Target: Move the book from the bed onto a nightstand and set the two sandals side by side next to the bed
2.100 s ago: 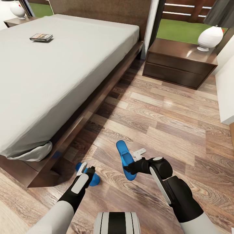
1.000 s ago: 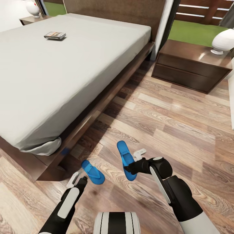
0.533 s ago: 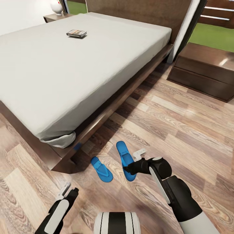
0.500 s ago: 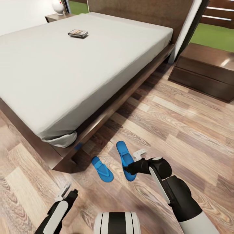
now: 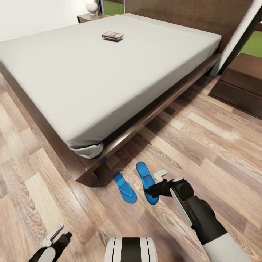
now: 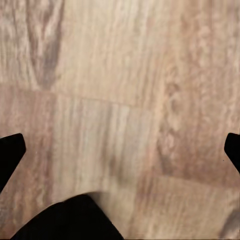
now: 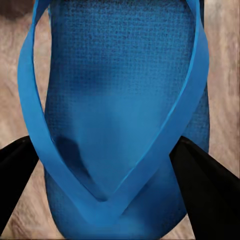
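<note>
The book (image 5: 112,35) lies on the off-white bed (image 5: 72,80), far up the mattress. One blue sandal (image 5: 125,187) rests flat on the floor by the bed's foot corner. Just beside it is the second sandal (image 5: 146,179), with my right gripper (image 5: 155,183) shut on it. In the right wrist view this sandal (image 7: 120,115) and its straps sit between the dark fingertips (image 7: 15,170). My left gripper (image 5: 54,236) is open over bare floor, well back from both sandals. Its fingertips (image 6: 10,155) stand wide apart in the left wrist view.
A dark nightstand (image 5: 242,87) stands to the right of the bed. Another nightstand (image 5: 89,16) with a white lamp (image 5: 91,5) is at the far side. The bed's low wooden frame (image 5: 145,120) juts out near the sandals. Wood-plank floor (image 5: 203,145) stretches to the right.
The camera has swung left. My left gripper let go of its sandal, left it on the floor and drew back toward my base. The right gripper keeps hold of the other sandal.
</note>
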Controlling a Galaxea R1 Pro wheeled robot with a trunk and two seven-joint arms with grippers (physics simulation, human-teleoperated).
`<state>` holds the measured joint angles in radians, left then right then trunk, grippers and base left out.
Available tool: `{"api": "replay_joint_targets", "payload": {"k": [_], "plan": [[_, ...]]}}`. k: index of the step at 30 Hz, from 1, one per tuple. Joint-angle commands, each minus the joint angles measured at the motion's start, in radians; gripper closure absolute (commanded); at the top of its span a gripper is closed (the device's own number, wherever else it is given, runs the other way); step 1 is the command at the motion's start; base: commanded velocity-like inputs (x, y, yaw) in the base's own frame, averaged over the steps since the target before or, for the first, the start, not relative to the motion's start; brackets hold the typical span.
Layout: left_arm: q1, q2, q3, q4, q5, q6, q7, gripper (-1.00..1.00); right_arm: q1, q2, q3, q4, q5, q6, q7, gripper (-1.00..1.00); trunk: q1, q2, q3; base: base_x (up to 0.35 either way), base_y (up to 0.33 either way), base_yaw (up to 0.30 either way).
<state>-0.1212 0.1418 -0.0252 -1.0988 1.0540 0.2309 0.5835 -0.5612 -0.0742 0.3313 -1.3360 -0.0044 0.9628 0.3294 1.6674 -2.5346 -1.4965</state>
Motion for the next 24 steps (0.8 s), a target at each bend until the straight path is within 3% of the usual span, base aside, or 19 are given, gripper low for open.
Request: {"api": "replay_joint_targets", "payload": {"k": [1, 2, 6, 10, 12, 13, 15, 17, 20, 24], "plan": [[0.014, 0.011, -0.001, -0.021, 0.007, 0.012, 0.007, -1.00, -0.007, -0.009, 0.003, 0.025, 0.000, -0.027, 0.000, 1.00, 0.000, 0.000, -0.001, 0.000, 0.000, 0.285], [0.052, 0.032, 0.008, -0.074, 0.010, 0.046, 0.010, -1.00, -0.046, -0.027, 0.006, 0.105, 0.026, -0.111, 0.001, 1.00, 0.000, 0.000, -0.001, 0.000, 0.000, 0.285], [0.104, 0.046, 0.035, -0.142, 0.013, 0.081, 0.011, -1.00, -0.137, -0.055, 0.016, 0.231, 0.049, -0.186, 0.017, 1.00, 0.000, 0.000, -0.001, 0.000, 0.000, 0.285], [0.149, 0.051, 0.051, -0.170, 0.011, 0.088, 0.008, -1.00, -0.187, -0.087, 0.046, 0.305, 0.089, -0.276, 0.106, 1.00, 0.000, 0.000, -0.002, 0.000, 0.000, 0.180], [0.161, 0.052, 0.055, -0.176, 0.011, 0.091, 0.006, -1.00, -0.197, -0.089, 0.059, 0.327, 0.148, -0.312, 0.162, 1.00, 0.000, 0.000, -0.002, 0.000, 0.000, 0.078], [0.161, 0.052, 0.055, -0.176, 0.011, 0.091, 0.006, -1.00, -0.197, -0.089, 0.059, 0.327, 0.148, -0.312, 0.162, 1.00, 0.000, 0.000, -0.002, 0.000, 0.000, 0.061], [0.167, 0.053, 0.057, -0.186, 0.011, 0.095, 0.007, -1.00, -0.207, -0.088, 0.064, 0.360, 0.197, -0.332, 0.197, 1.00, 0.000, 0.000, -0.002, 0.000, 0.000, 0.035], [0.173, 0.053, 0.060, -0.208, 0.012, 0.099, 0.009, -1.00, -0.218, -0.087, 0.066, 0.383, 0.216, -0.339, 0.211, 1.00, 0.000, 0.000, -0.002, 0.000, 0.000, 0.022], [0.200, 0.053, 0.093, -0.266, 0.014, 0.111, 0.010, -1.00, -0.248, -0.084, 0.070, 0.446, 0.237, -0.347, 0.244, 1.00, 0.001, -0.001, -0.010, 0.000, 0.000, 0.011], [0.217, 0.049, 0.115, -0.295, 0.013, 0.118, 0.007, -1.00, -0.286, -0.054, 0.074, 0.533, 0.250, -0.353, 0.267, 1.00, 0.003, -0.002, -0.026, 0.000, 0.000, 0.004]]}}
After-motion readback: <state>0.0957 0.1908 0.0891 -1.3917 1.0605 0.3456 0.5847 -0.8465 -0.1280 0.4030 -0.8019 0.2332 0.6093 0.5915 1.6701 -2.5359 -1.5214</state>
